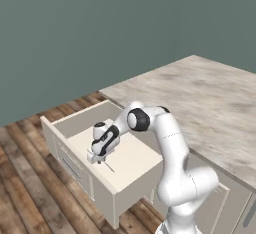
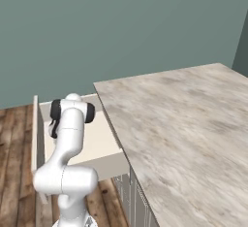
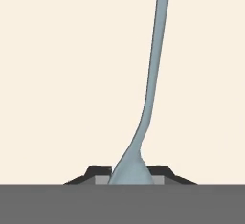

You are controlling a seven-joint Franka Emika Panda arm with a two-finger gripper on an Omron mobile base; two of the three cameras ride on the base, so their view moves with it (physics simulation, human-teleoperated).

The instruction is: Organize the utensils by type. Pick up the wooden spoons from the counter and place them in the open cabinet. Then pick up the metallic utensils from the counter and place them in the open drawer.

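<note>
Marbled worktop [image 1: 210, 103] meets wood floor [image 1: 25, 178] and teal wall. The arm bends down into the open drawer [image 1: 127, 160], claw [image 1: 97, 159] pinched on 1 grey metal spoon [image 3: 153, 89] over the cream bottom.

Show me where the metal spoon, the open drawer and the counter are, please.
metal spoon [image 3: 152, 89], hand view, its handle.
open drawer [image 1: 132, 159], left base view, bare cream floor.
counter [image 2: 179, 119], right base view, bare marbled top.
</note>
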